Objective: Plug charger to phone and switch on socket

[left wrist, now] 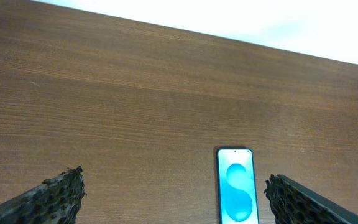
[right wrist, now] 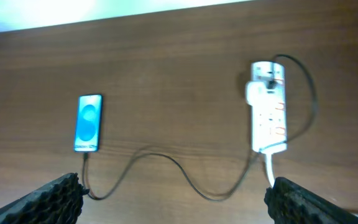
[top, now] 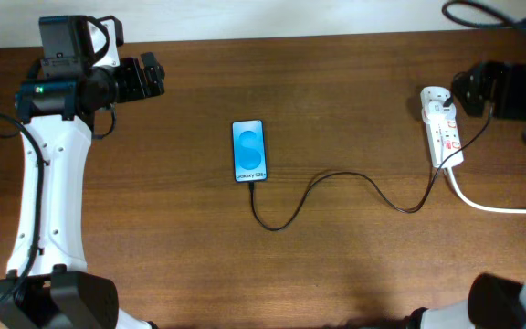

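charger point(top: 345, 173) links phone point(top: 249, 151) and socket point(top: 444, 132) beside white cord point(top: 491, 208); left pincer point(left wrist: 174, 183), right pincer point(right wrist: 174, 183) released

Two arms face inward from opposite sides. The left gripper point(top: 156, 73) and the right gripper point(top: 457, 91) both stand with jaws spread wide, dark fingers point(left wrist: 58, 196) holding nothing. Behind the left gripper, the white left arm point(top: 48, 183) bends back to its base.

Wood, glass and plastic finishes
The table point(top: 153, 228) was matt grained wood, the phone point(top: 249, 151) glossy-screened, the socket point(top: 444, 137) smooth white plastic, the charger point(top: 341, 174) matt black.
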You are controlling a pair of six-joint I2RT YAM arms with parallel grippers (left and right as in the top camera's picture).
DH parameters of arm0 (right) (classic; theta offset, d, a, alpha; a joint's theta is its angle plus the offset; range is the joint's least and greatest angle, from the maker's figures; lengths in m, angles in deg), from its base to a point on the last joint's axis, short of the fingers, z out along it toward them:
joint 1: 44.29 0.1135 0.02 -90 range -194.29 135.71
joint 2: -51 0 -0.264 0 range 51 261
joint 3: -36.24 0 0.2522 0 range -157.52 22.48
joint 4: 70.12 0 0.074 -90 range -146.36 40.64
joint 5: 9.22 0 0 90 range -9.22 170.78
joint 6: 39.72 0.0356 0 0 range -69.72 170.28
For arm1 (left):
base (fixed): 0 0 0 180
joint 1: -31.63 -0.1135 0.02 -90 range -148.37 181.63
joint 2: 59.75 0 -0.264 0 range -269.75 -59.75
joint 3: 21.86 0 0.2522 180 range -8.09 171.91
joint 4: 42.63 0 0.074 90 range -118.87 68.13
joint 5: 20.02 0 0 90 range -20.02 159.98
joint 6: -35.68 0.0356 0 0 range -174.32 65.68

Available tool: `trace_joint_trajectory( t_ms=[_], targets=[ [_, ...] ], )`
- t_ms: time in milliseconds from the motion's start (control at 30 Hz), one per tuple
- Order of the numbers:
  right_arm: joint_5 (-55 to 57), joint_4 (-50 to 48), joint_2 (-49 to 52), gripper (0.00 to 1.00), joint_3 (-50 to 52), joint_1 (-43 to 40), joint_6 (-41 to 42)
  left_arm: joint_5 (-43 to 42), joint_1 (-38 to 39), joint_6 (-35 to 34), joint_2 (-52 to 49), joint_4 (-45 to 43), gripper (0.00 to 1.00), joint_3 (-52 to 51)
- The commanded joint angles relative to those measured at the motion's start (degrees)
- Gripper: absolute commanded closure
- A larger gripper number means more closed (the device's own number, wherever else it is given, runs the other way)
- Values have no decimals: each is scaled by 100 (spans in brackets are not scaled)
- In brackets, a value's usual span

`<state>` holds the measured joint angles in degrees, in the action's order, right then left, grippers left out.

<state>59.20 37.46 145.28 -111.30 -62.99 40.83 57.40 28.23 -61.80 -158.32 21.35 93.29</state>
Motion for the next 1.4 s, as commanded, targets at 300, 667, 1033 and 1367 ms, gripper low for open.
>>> trace_joint_trajectory(
  t_ms=[300,667,1033,1367],
  targets=[
    [579,96,-1495,2,-85,33,-63,39,-2,94,22,4,1,2],
    [579,96,-975,2,-79,33,-63,42,-2,94,22,4,1,2],
    [579,96,-275,2,-76,33,-63,42,-2,94,22,4,1,2],
    [1281,-1169,-415,2,437,1019,-249,42,-2,94,22,4,1,2]
  ],
)
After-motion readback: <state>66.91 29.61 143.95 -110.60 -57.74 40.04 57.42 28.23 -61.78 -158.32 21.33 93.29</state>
